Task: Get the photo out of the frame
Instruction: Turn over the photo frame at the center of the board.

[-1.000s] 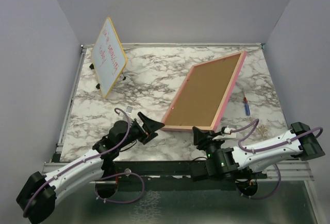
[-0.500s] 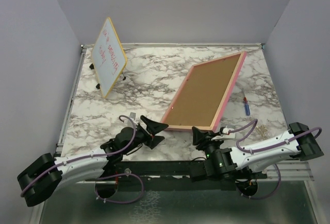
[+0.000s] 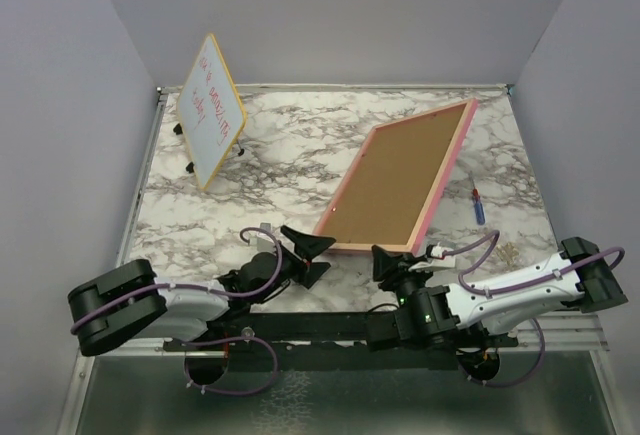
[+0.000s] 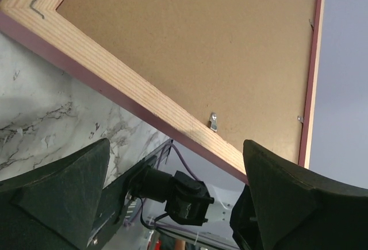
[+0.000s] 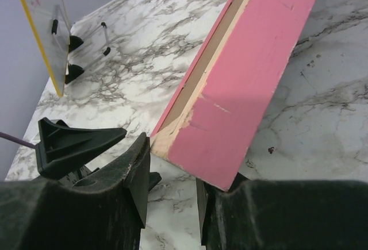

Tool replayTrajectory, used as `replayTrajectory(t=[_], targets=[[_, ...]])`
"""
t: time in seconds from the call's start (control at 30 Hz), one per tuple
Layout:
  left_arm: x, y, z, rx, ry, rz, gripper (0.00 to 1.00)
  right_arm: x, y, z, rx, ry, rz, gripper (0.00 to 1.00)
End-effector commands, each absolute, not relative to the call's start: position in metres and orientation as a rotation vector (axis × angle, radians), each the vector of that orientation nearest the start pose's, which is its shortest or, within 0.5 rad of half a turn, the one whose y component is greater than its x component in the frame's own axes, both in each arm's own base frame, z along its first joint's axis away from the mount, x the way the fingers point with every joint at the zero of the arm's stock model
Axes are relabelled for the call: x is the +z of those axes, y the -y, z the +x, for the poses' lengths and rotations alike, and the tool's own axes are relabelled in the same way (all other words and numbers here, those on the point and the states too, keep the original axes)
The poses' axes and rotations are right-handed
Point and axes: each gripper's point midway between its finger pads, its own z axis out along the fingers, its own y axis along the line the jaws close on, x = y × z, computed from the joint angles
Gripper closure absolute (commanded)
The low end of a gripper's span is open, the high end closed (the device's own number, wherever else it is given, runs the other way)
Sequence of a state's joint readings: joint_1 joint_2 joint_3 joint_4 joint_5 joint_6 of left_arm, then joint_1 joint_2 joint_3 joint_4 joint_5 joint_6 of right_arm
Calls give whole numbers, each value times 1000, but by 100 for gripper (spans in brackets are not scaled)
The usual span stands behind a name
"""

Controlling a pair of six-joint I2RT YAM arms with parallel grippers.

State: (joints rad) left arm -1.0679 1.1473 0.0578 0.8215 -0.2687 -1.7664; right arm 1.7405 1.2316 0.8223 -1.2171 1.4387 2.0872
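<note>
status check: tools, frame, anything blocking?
Left tool open at the frame's near-left corner. Right tool clamped on its near edge. Frame back-up, several clips visible. Nothing blocking.

The frame (image 3: 398, 180), pink-edged with its brown fibreboard back up, lies slantwise on the marble table's right half

The pink-edged rectangular wooden picture frame (image 5: 247, 83) runs from top right down between the black right gripper (image 5: 172, 198) fingers (image 5: 135, 169).
</note>
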Motion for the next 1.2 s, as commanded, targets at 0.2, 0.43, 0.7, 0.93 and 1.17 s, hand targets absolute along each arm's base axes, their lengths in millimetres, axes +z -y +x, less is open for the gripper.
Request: replayTrajectory(t=[0.2, 0.43, 0.7, 0.93, 1.17], targets=[[131, 299, 183, -1786, -1786, -1059, 11, 160, -234, 121, 649, -1833, 620, 91], [148, 302, 187, -1981, -1604, -1122, 30, 161, -234, 121, 658, -1837, 619, 91], [146, 293, 188, -1948, -1566, -1140, 47, 151, -230, 120, 651, -1858, 630, 90], [149, 299, 188, -1978, -1564, -1141, 56, 149, -230, 119, 652, -1860, 632, 87], [156, 292, 190, -1966, -1524, -1135, 72, 148, -229, 118, 652, -1876, 641, 74]])
